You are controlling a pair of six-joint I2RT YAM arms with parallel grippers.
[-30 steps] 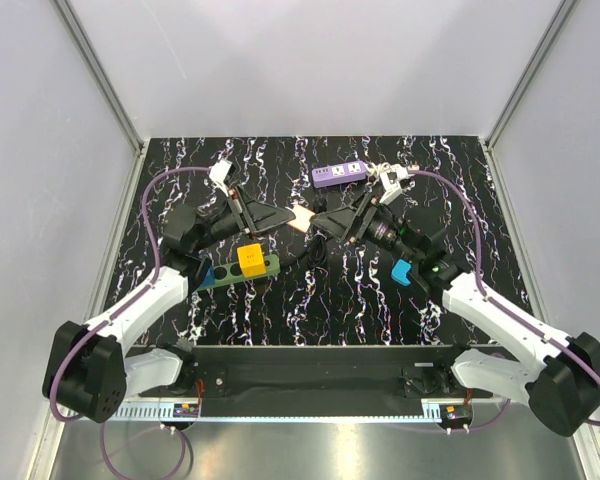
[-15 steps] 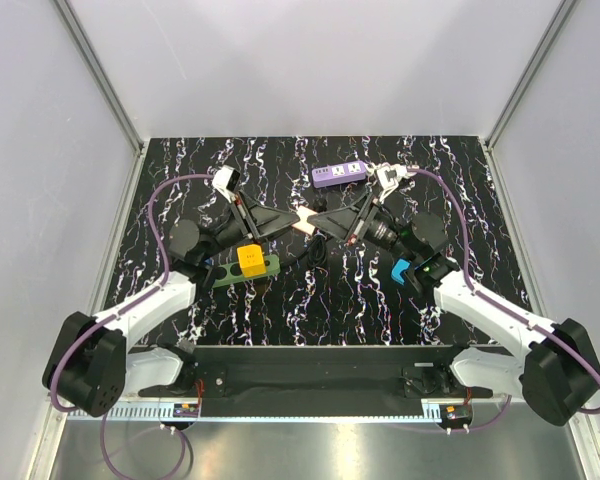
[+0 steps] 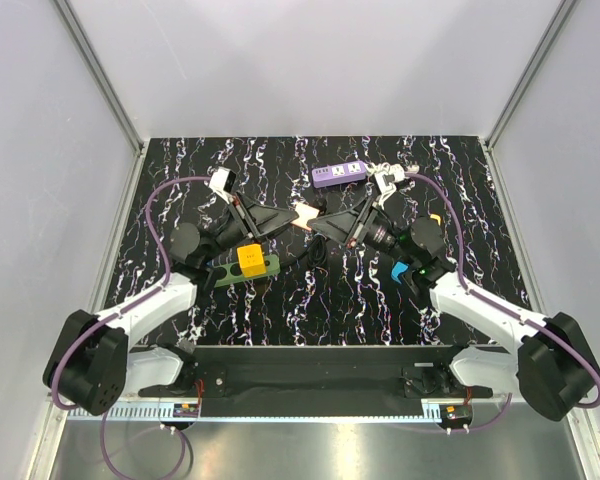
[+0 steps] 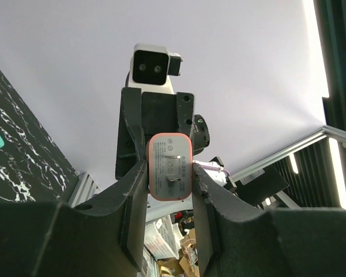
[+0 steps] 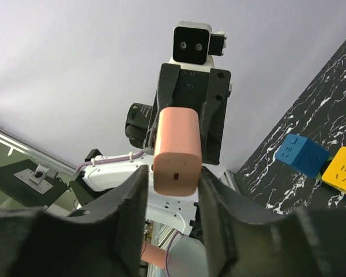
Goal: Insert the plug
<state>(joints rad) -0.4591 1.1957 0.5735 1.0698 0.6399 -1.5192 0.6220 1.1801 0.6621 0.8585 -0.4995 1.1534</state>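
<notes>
Above the black marbled bench [image 3: 310,300], the salmon-pink rounded plastic plug [image 4: 169,173] hangs in mid-air between both arms. The left end effector [image 3: 288,217] is clenched on its pronged end. The right end effector [image 3: 322,222] flanks the other end closely, but I cannot tell whether it presses. A yellow cube adapter [image 3: 250,257] sits in the green power strip [image 3: 268,265]. The purple power strip [image 3: 340,173] lies well apart from it, at the far side.

Pink rounded plug [image 4: 169,173], two flat prongs on white face, held aloft, purple power strip [image 3: 340,173] flat beyond
</notes>
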